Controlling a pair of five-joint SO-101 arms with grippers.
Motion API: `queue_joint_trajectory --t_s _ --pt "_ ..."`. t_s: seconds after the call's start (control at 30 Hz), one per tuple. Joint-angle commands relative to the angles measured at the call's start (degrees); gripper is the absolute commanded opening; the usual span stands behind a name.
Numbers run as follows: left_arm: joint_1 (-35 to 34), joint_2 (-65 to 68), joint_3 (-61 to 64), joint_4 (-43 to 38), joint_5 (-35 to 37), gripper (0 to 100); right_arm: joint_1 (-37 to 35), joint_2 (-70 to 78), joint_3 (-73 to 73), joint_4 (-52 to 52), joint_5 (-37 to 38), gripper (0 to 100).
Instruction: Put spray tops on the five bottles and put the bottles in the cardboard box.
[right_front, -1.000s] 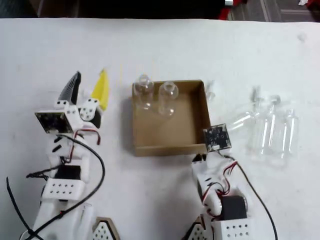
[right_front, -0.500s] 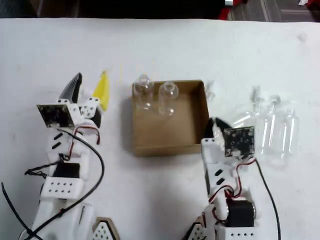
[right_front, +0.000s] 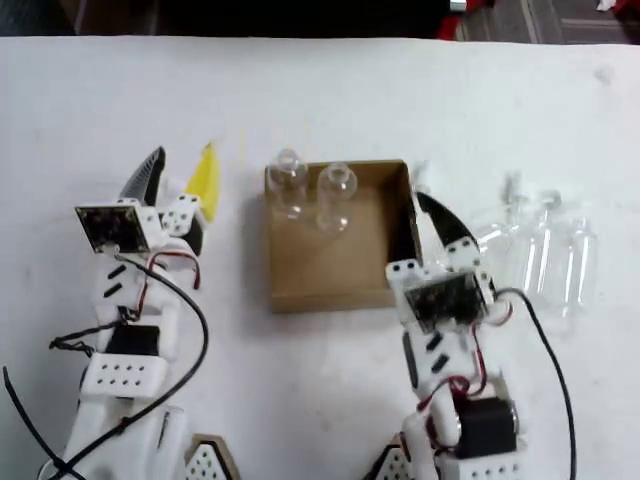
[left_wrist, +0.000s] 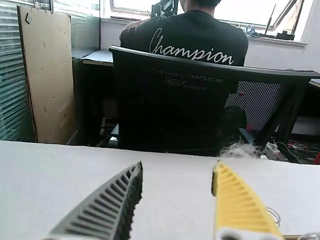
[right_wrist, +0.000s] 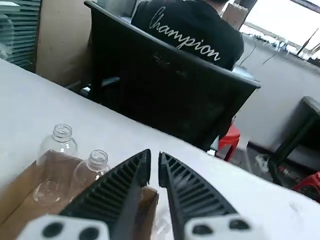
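Five bottles (right_front: 333, 195); one cardboard box (right_front: 335, 268); two arms (right_front: 128, 372)

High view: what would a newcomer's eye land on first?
The cardboard box sits mid-table, with two uncapped bottles standing at its far wall. To the left of the box, the left gripper is open, with one yellow finger and one black. A cluster of clear bottles sits on the table right of the box, and the right gripper, shut and empty, is between the cluster and the box.
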Motion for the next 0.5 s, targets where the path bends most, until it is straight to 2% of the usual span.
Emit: queue_joint_trajectory --t_s 0.0,0.13,0.47 --pt "-0.3 -1.8 -3.7 0.3 -0.4 21 -1.0 23.9 -18.3 5.8 -5.6 1.7" --pt "-0.3 -1.8 -3.7 0.3 -0.4 21 -0.7 39.7 -28.9 12.2 -8.6 1.7" --pt "-0.3 -1.8 -3.7 0.2 -0.6 21 1.2 58.9 -30.0 9.8 -9.1 1.7"
